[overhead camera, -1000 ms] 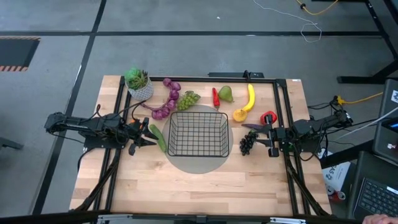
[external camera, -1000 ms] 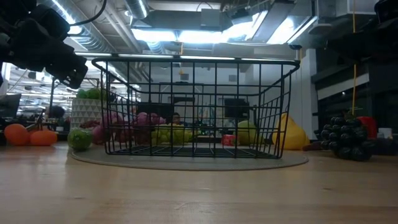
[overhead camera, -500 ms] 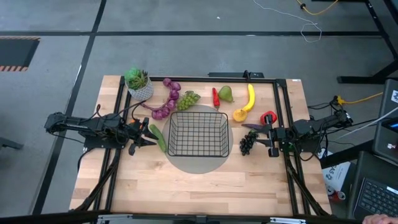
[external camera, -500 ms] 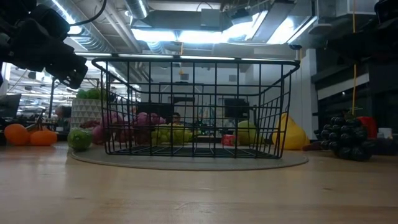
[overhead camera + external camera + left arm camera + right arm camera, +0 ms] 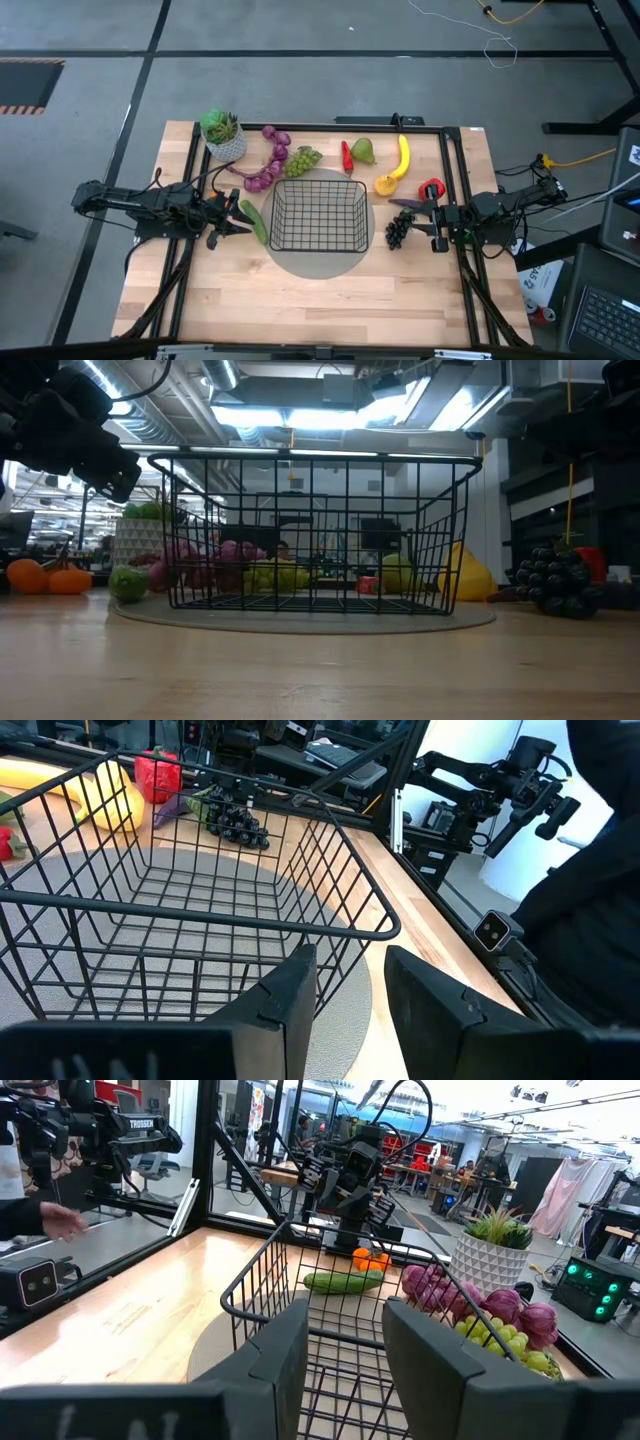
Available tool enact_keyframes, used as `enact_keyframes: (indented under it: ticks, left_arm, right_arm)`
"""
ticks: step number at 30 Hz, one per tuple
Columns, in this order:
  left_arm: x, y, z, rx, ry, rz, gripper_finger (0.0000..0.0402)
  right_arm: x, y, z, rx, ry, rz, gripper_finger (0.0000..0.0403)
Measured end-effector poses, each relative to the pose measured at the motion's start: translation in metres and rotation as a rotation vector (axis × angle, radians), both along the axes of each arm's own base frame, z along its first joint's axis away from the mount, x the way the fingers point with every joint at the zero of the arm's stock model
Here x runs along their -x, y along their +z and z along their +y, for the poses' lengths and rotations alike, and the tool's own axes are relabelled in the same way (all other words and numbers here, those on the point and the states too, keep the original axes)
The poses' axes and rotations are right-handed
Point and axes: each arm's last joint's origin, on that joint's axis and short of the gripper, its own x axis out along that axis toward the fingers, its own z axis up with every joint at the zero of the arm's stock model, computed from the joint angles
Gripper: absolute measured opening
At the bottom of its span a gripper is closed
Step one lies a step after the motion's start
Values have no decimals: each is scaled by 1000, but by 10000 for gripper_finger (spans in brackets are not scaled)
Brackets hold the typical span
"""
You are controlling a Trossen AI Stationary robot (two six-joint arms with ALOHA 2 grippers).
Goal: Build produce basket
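Observation:
The black wire basket [image 5: 318,213] stands empty on a round grey mat [image 5: 318,262] at the table's middle. My left gripper [image 5: 232,222] is open and empty left of it, beside the cucumber [image 5: 253,221]. My right gripper [image 5: 425,221] is open and empty right of it, beside the black grapes [image 5: 399,230]. Red onions [image 5: 268,162], green grapes [image 5: 302,158], a red pepper [image 5: 347,156], a pear [image 5: 363,150], a banana [image 5: 402,157], a yellow-orange fruit [image 5: 385,185], another red pepper [image 5: 431,188] and an aubergine [image 5: 405,203] lie on the table behind and to the right of the basket.
A white pot with a green plant [image 5: 224,135] stands at the far left corner. Bare wood lies along the near side of the table [image 5: 320,300]. A person's hand [image 5: 60,1223] shows beyond the table in the right wrist view.

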Motion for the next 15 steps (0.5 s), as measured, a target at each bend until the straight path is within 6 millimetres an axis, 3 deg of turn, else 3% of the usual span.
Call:
enact_keyframes:
  ticks: [10,15]
  left_arm:
    - [0,0,0,1,1,-3,115]
    - [0,11,2,8,79,-112,115]
  right_arm:
    - [0,0,0,0,0,0,133]
    - [0,0,0,0,0,0,133]
